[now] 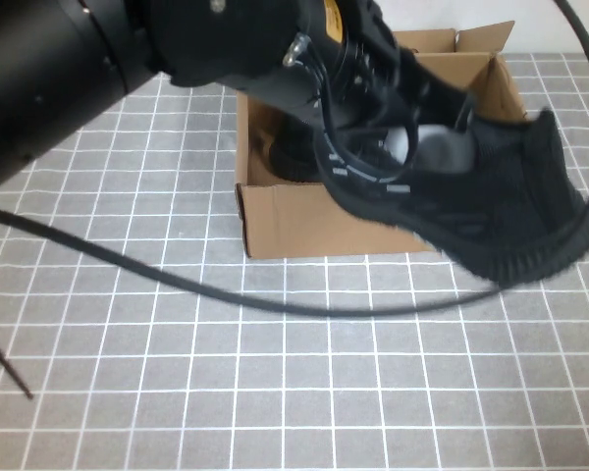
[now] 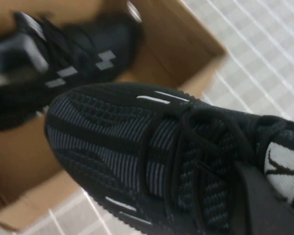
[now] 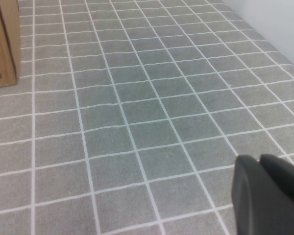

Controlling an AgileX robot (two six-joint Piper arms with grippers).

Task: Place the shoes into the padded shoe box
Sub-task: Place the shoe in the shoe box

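Observation:
My left gripper (image 1: 404, 118) is shut on a black mesh sneaker (image 1: 471, 211) at its collar and holds it tilted in the air over the front right part of the brown cardboard shoe box (image 1: 304, 221). In the left wrist view the held sneaker (image 2: 137, 147) fills the foreground, with one dark finger (image 2: 255, 200) beside its white tongue tab. The other sneaker (image 2: 54, 63) lies inside the box (image 2: 186, 39); it shows as a dark shape in the high view (image 1: 290, 152). My right gripper (image 3: 264, 164) is shut and empty above the tiled surface, out of the high view.
A black cable (image 1: 226, 292) hangs in the air above the grey tiled mat in front of the box. A box corner (image 3: 2, 44) with small print shows in the right wrist view. The left arm's dark body (image 1: 69, 59) fills the top left of the high view.

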